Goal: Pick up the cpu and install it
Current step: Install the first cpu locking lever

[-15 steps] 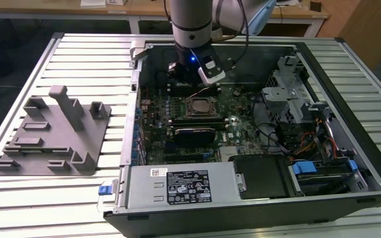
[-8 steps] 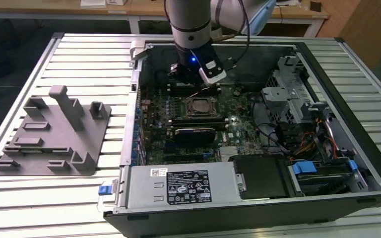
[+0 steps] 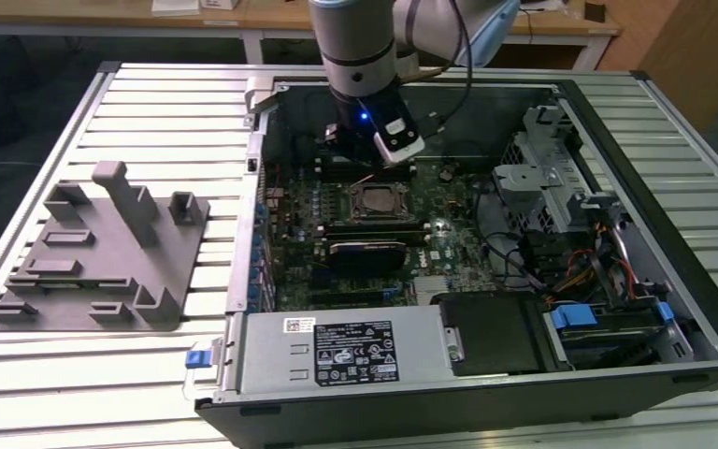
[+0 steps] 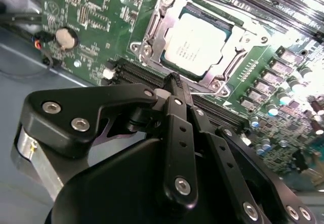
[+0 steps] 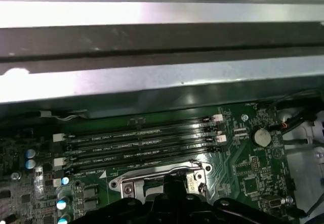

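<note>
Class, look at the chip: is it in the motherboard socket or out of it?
In. In the second wrist view the chip lies flat inside the socket's metal frame, level with it, and the gripper hovers beside it with nothing between its shut fingertips.

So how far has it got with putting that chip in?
Looks nearly done. The cpu already lies flat inside the socket on the motherboard, its silvery top showing. The end effector sits just beside the socket in the second wrist view, fingers together and nothing between them, so nothing is in hand. The fixture block outside the case holds no chip. Whether the socket's frame is latched I can't tell.
</note>
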{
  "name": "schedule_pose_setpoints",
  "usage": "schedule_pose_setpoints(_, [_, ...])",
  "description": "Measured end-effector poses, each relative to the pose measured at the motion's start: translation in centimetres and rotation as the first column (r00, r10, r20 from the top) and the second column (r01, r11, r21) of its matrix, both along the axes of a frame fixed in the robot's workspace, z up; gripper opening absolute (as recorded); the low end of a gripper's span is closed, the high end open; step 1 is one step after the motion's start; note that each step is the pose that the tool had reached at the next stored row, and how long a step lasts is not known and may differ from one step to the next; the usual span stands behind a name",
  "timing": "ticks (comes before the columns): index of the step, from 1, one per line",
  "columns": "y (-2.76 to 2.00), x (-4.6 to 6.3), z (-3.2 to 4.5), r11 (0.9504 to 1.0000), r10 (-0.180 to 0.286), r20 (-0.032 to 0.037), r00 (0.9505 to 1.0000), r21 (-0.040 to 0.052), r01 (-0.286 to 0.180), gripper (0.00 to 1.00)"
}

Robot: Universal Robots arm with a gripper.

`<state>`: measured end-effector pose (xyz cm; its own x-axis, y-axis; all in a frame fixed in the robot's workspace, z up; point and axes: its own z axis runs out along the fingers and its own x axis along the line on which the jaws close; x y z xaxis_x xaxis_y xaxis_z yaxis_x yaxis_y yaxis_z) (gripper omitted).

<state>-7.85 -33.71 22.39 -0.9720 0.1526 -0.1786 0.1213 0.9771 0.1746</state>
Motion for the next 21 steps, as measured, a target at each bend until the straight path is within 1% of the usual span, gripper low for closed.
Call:
schedule_pose_setpoints(4, [0.15,0.0,-0.21,0.9996,-0.028,-0.0001,0.9996,0.0002,0.028,0.11])
schedule_pose_setpoints(15, [1.13,0.0,-0.52,0.9973,-0.074,0.0,0.9973,0.0002,0.074,0.11])
schedule_pose_setpoints(21, [1.39,0.0,-0.84,0.9937,-0.112,0.0,0.9937,0.0002,0.112,0.11])
